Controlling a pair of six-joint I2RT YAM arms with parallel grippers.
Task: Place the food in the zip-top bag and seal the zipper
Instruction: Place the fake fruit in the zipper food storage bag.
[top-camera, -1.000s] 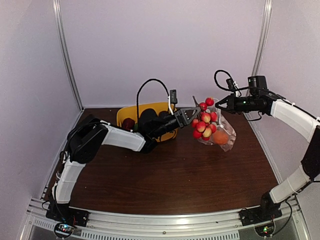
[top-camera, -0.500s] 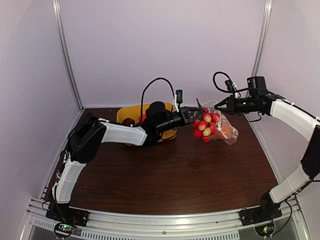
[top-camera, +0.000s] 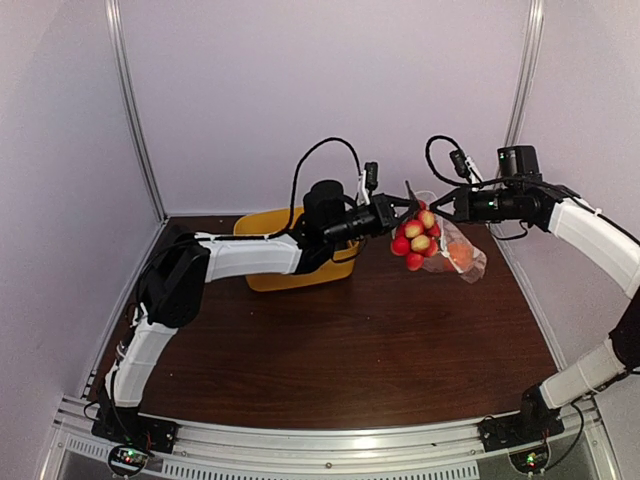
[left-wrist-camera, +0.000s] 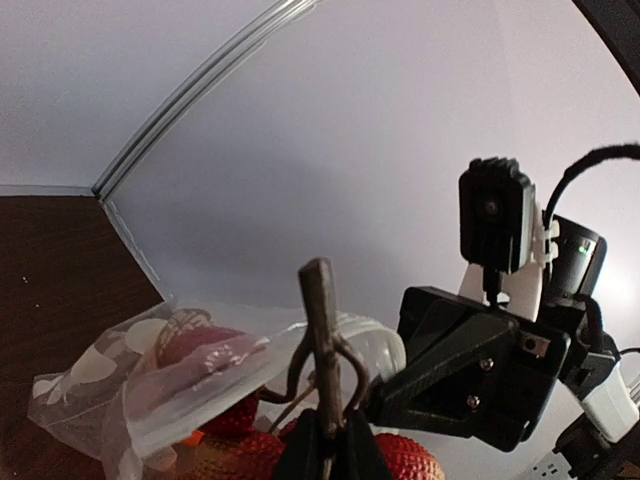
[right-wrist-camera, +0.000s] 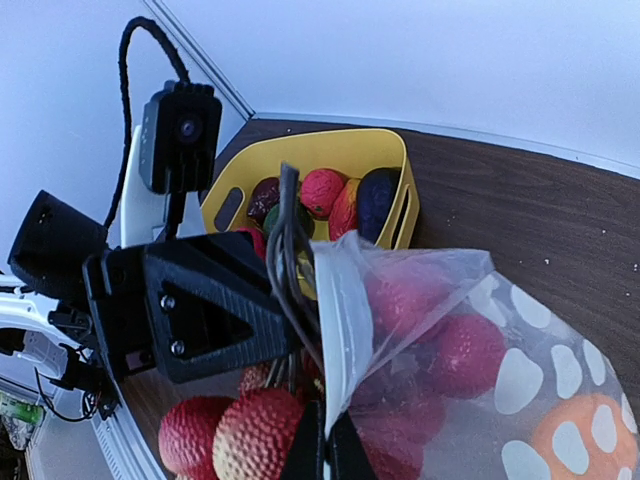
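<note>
Top external view shows the left gripper clamped tight on the stem of the red fruit bunch, dangling it at the mouth of the zip-top bag, whose edge the right gripper pinches closed and holds raised, probably to keep the bag open for the bunch.

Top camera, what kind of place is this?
Probably a robot test booth: plain white panels on metal posts, two arms bolted to a wooden table, toy food in a yellow tub.
</note>
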